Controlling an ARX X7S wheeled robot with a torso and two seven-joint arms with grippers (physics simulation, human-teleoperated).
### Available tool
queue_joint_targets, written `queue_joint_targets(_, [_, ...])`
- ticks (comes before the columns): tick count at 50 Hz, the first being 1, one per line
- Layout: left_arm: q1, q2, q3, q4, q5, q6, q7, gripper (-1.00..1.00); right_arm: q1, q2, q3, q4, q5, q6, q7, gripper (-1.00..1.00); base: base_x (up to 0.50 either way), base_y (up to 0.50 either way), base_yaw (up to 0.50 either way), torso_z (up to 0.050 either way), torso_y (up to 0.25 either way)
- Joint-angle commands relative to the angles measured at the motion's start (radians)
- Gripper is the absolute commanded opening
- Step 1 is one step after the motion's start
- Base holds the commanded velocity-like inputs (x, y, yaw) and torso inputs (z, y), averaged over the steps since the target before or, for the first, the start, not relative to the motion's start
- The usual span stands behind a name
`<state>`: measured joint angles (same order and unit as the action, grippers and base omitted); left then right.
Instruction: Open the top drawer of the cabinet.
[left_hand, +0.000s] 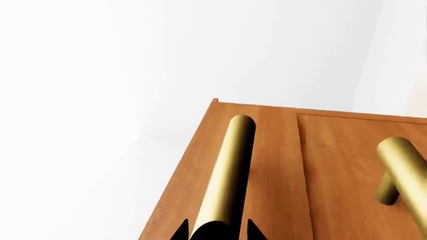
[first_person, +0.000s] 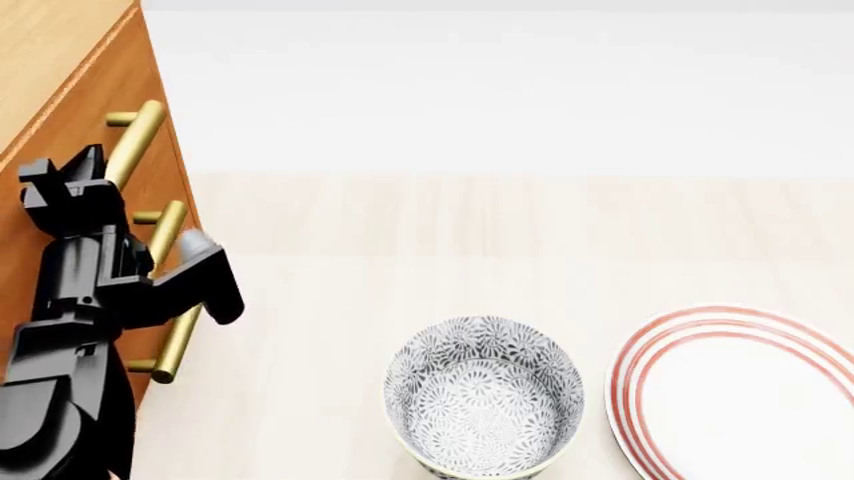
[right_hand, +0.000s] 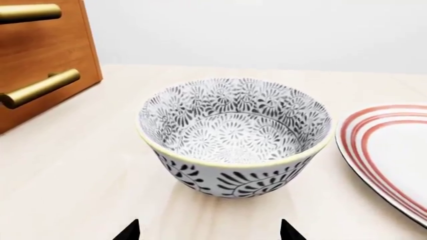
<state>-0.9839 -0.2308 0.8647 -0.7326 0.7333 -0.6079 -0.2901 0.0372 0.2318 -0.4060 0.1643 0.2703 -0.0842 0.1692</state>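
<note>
Leftward, tall orange-brown wooden cabinet (first_person: 54, 60); top drawer (left_hand: 233, 165) looks shut. Left gripper (left_hand: 215, 231) fingertips straddle its cylindrical brass bar handle (left_hand: 230, 170), grip tightness unclear. Right gripper (right_hand: 208, 234) spread, empty, facing empty floral-patterned ceramic bowl (right_hand: 235, 135) beside bare red-ringed white plate (first_person: 747, 395).

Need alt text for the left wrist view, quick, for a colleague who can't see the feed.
Close view of the top drawer's brass handle running between the left gripper's two dark fingertips. Behind it is the cabinet's orange-brown front; a second brass handle shows at the frame edge.
</note>
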Motion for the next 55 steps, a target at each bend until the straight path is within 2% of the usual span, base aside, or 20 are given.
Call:
queue_joint_targets(1, [0.017, 0.046, 0.043, 0.032, 0.026, 0.008, 0.027, -1.0, 0.001, 0.002, -0.007, 0.003, 0.003, -0.003, -0.003, 1.0, 0.0, 0.0, 0.0, 0.0, 0.0])
queue_joint_targets(19, [0.06, 0.078, 0.105, 0.165, 0.066, -0.007, 0.073, -1.0, -0.005, 0.011, -0.019, -0.013, 0.013, 0.004, -0.005, 1.0, 0.0, 0.0, 0.0, 0.0, 0.0])
queue_joint_targets(55, [0.063, 0.153, 0.19, 0.253, 0.109, -0.032, 0.129, -1.0, -0.005, 0.022, -0.033, -0.008, 0.031, -0.003, -0.008, 1.0, -0.01, 0.0, 0.0, 0.0, 0.0])
